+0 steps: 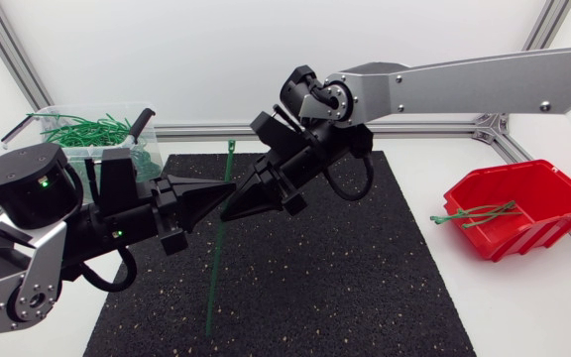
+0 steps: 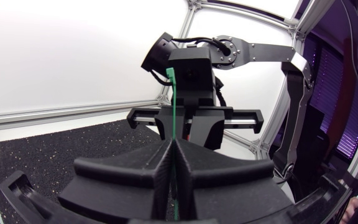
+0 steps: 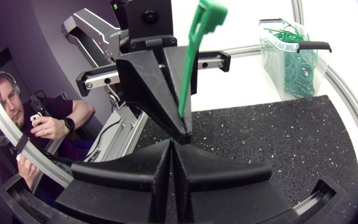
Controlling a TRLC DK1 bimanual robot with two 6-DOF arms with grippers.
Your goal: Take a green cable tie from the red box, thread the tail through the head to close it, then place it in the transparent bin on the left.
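So the green cable tie (image 1: pixel 218 248) is out of the red box (image 1: pixel 523 238), and that's all that's done, as far as I can see. It's dead straight, standing upright over the black mat (image 1: pixel 365 297), head (image 3: pixel 207 11) on top, tail dangling. No loop. Threading and the drop into the transparent bin (image 1: pixel 38 117) on the left are both left to do. The left gripper (image 1: pixel 211 201) is clamped on the strap a short way below the head. The right gripper (image 1: pixel 231 209) has its fingers pressed together nose-to-nose with it, but I can't tell if it's pinching the tie.
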